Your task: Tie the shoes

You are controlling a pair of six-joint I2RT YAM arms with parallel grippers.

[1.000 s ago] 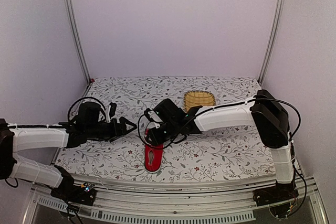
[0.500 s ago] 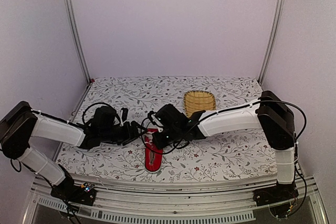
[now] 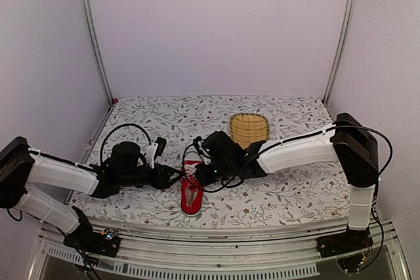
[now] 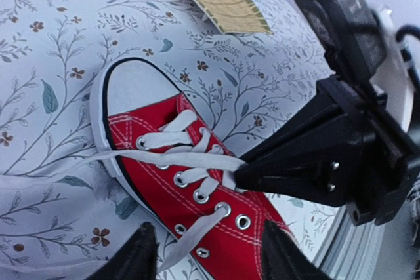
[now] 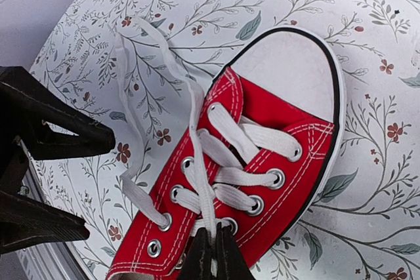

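**Q:** Status of the red sneaker [image 3: 191, 191]?

**A:** It sits sole-down on the table [image 3: 295, 188] near the front edge, toe toward the yellow basket [image 3: 249, 126]. The white laces [image 5: 203, 162] are threaded but not knotted, so all the tying remains.

**Q:** Grippers?

**A:** The right gripper [image 5: 211, 254] is pinched on one lace above the eyelets. The left gripper [image 4: 207, 257] is spread wide beside the shoe, holding nothing.

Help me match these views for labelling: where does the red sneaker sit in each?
Top external: red sneaker low centre, slightly left.
Left wrist: red sneaker centre to bottom.
Right wrist: red sneaker fills the centre.
Shared landmark: right fingers pinching its white lace.
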